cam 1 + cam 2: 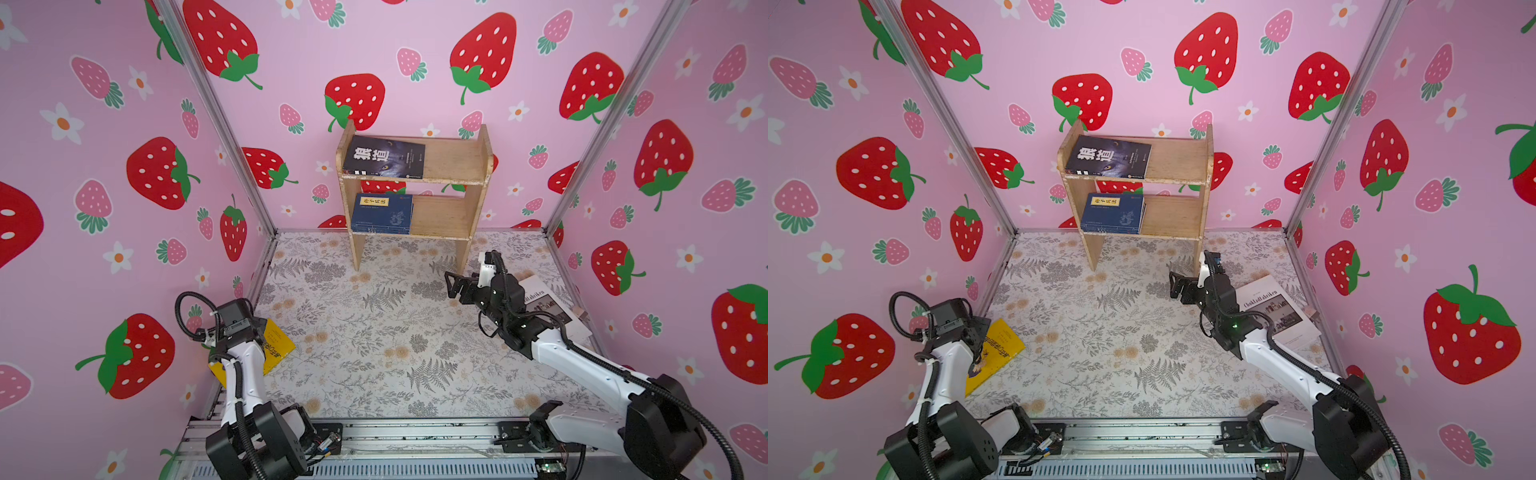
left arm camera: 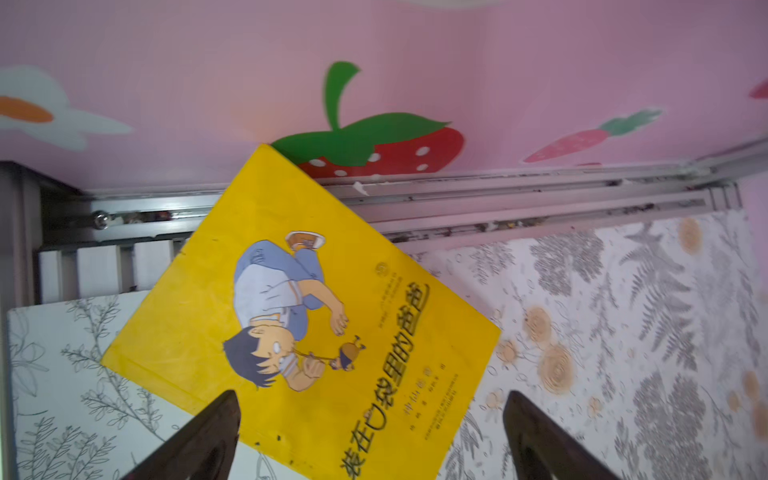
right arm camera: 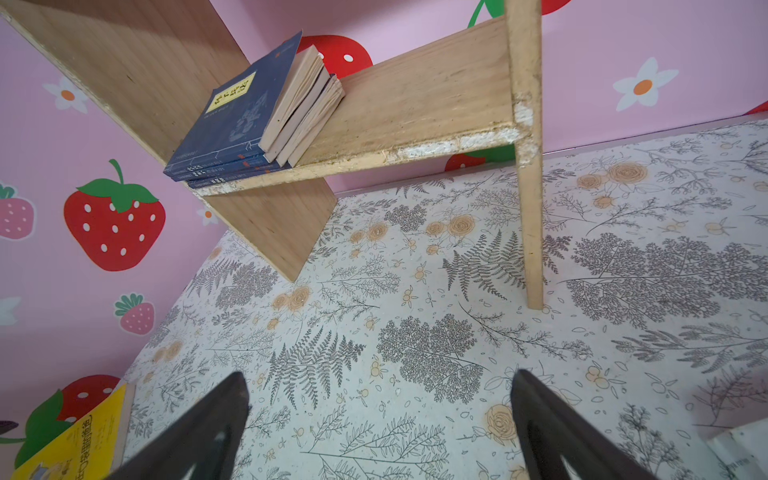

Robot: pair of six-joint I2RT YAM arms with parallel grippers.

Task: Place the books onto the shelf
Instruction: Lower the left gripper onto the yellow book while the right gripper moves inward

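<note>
Since the left gripper (image 2: 372,397) hangs straight over the yellow book (image 2: 299,299) with its jaws spread and holding nothing, that book is the left arm's to take. It lies flat at the near left corner of the table (image 1: 374,332), one corner out over the metal rail (image 2: 540,195), and its long axis slants from near left toward far right. Its cover shows a cartoon boy and the black title 装在口袋里的爸爸.

Farther in on the right, the right gripper (image 3: 379,376) is likewise spread and empty, aimed at the shelf (image 1: 453,160). The white book (image 1: 1277,311), headed "Chokladfabriken", lies flat just beside that arm toward the right wall. It sits behind the jaws rather than ahead of them, so I judge the arm must turn back for it.

At the back wall the shelf holds a black book (image 1: 384,157) lettered 狼道 on its upper board and a navy stack (image 1: 382,212) on the lower, both at the left end. The stack's yellow label seems to read 孙子兵法.
</note>
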